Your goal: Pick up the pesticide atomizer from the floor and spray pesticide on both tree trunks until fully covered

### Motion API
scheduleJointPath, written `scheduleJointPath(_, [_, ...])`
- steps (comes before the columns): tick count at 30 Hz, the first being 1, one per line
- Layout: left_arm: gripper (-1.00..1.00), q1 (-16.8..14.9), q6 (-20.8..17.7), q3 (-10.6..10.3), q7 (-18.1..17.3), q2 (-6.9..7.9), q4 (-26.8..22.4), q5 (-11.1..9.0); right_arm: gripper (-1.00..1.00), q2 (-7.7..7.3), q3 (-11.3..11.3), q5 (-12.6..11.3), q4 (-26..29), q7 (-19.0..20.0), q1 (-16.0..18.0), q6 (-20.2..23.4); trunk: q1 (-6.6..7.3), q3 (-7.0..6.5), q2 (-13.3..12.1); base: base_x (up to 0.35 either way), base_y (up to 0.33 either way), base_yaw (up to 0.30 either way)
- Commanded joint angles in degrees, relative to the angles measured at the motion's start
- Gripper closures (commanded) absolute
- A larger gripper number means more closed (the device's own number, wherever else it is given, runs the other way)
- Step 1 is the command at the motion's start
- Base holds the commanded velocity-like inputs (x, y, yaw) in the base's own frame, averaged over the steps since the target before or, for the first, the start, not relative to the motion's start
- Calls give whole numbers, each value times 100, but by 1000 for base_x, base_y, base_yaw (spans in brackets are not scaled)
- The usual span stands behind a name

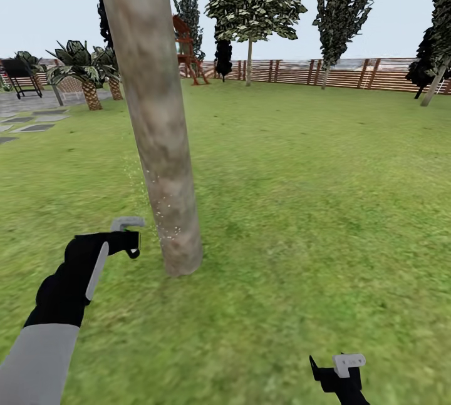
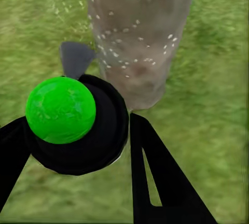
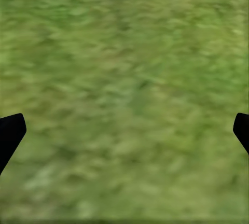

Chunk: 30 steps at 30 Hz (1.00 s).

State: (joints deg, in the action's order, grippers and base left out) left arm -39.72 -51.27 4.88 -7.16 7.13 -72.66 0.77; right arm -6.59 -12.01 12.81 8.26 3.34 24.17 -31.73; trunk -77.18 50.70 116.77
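1. The garden is a big green lawn [image 1: 300, 205] with a brown fence [image 1: 338, 73] far away at the back.
2. A thick tree trunk [image 1: 156, 117] stands near, left of the middle, and it leans a little.
3. The left gripper [image 1: 128, 239] is just to the left of the trunk's foot. It is closed around the pesticide atomizer [image 2: 78, 125], a dark round thing with a bright green ball on it.
4. The right gripper [image 1: 341, 370] is low on the near right. Its fingers are spread wide over grass, holding nothing.
5. Tiny pale pesticide specks [image 2: 129, 47] dot the low part of the trunk.
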Motion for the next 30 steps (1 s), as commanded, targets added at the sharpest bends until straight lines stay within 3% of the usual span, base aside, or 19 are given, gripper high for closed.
scheduleJointPath(1, [100, 8, -43, 5, -16, -20, -6, -6, -100, 0, -1, 1, 0, 0, 0, 0, 0, 0, 0, 0, 0, 0])
scheduleJointPath(3, [100, 9, -126, -73, -26, -48, -9, 0, -100, 0, 2, 2, 0, 0, 0, 0, 0, 0, 0, 0, 0, 0])
scheduleJointPath(4, [100, -2, -157, -251, -25, -55, -10, 1, -100, 0, 2, 2, 0, 0, 0, 0, 0, 0, 0, 0, 0, 0])
scheduleJointPath(5, [100, -18, -222, -624, -18, -102, -20, -17, -100, 0, 3, 2, 0, 0, 0, 0, 0, 0, 0, 0, 0, 0])
scheduleJointPath(6, [100, -24, -275, -762, -6, -265, -71, -6, -100, 0, 0, 2, 0, 0, 0, 0, 0, 0, 0, 0, 0, 0])
scheduleJointPath(9, [100, -121, -457, -840, 31, -566, -114, 16, -100, 0, 1, 2, 0, 0, 0, 0, 0, 0, 0, 0, 0, 0])
scheduleJointPath(11, [100, -244, -510, -852, 32, -635, -126, 19, -100, 0, 4, 2, 0, 0, 0, 0, 0, 0, 0, 0, 0, 0])
scheduleJointPath(14, [100, -469, -594, -822, 31, -598, -126, 9, -100, 0, 3, 2, 0, 2, 0, 0, 0, 0, 0, 0, 0, 0])
scheduleJointPath(17, [100, -640, -638, -789, 31, -385, -125, 22, -100, 0, 2, 2, 0, 1, 0, 0, 0, 0, 0, 0, 0, 0])
scheduleJointPath(20, [100, -659, -643, -604, 31, -160, -125, 27, -100, 0, 4, 2, 0, 1, 0, 0, 0, 0, 0, 0, 0, 0])
scheduleJointPath(23, [100, -688, -645, -575, 41, -143, -127, 62, -100, 0, 4, 2, 0, 0, 0, 0, 0, 0, 0, 0, 0, 0])
scheduleJointPath(24, [100, -698, -646, -584, 49, -176, -131, 131, -100, 1, 3, 2, 0, 0, 0, 0, 0, 0, 0, 0, 0, 0])
scheduleJointPath(25, [100, -751, -654, -586, 54, -246, -133, 325, -100, 0, 4, 2, 0, 0, 0, 0, 0, 0, 0, 0, 0, 0])
scheduleJointPath(29, [100, -920, -668, -585, 57, -615, -129, 818, -100, 0, 5, 2, 0, 0, 0, 0, 0, 0, 0, 0, 0, 0])
scheduleJointPath(30, [100, -999, -673, -585, 57, -891, -126, 1076, -100, 0, 4, 2, 0, 0, 0, 0, 0, 0, 0, 0, 0, 0])
